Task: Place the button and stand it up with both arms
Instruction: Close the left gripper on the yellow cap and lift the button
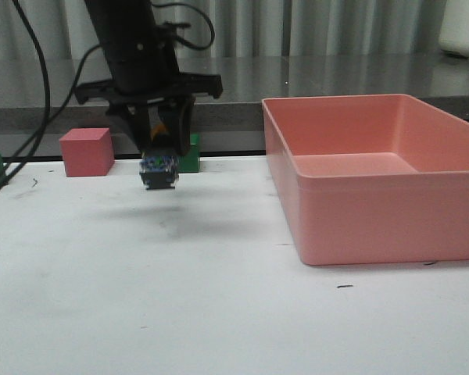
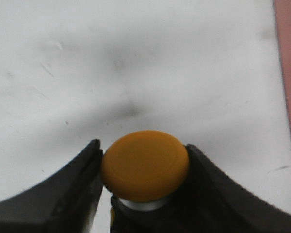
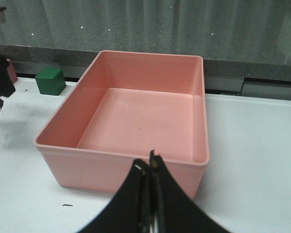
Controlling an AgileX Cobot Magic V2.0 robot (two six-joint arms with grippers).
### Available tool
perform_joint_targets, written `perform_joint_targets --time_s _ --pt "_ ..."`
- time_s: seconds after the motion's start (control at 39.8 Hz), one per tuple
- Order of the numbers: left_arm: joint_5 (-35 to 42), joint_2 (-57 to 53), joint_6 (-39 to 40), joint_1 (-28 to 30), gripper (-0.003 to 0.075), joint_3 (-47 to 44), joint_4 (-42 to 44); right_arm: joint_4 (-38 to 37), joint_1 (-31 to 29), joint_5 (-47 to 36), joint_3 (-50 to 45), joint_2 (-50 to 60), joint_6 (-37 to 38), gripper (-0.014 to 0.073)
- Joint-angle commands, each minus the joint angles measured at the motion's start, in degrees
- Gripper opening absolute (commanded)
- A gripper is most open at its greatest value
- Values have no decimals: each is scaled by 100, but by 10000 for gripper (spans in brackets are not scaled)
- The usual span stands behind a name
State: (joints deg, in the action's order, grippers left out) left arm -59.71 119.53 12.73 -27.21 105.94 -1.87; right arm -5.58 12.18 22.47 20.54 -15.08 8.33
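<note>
the white surface [image 1: 219, 312] is nearest, with small dark marks on it. on the right side stands a pink bin [image 1: 375, 226], open at the top and with nothing inside. more to the left, the left gripper [image 1: 159, 148] hangs above the surface and its fingers [image 2: 63, 194] are clenched on the button [image 1: 158, 170], which is in the air and does not touch the surface; its dark base with blue-green marks points down to the front, and the yellow cap is seen between the fingers in the left wrist view. the right gripper [image 3: 150, 165] is above the near wall of the bin, its fingers pressed together with nothing between them. behind, at the far edge, are a red cube [image 1: 86, 151] and a green cube [image 1: 189, 153].
</note>
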Motion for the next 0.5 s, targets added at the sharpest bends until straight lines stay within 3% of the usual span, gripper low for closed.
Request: perform_joint_targets --time_s 0.0,0.28,0.48 --pt "646 -800 4 -33 282 -155 309 -104 -35 -500 154 -37 -56 -69" --pt "2768 -2106 30 -33 283 -1968 538 -104 -35 -500 154 -37 -56 -69" --pt "3823 -2859 30 -33 282 -3077 777 -104 -35 -500 154 -37 -56 -69"
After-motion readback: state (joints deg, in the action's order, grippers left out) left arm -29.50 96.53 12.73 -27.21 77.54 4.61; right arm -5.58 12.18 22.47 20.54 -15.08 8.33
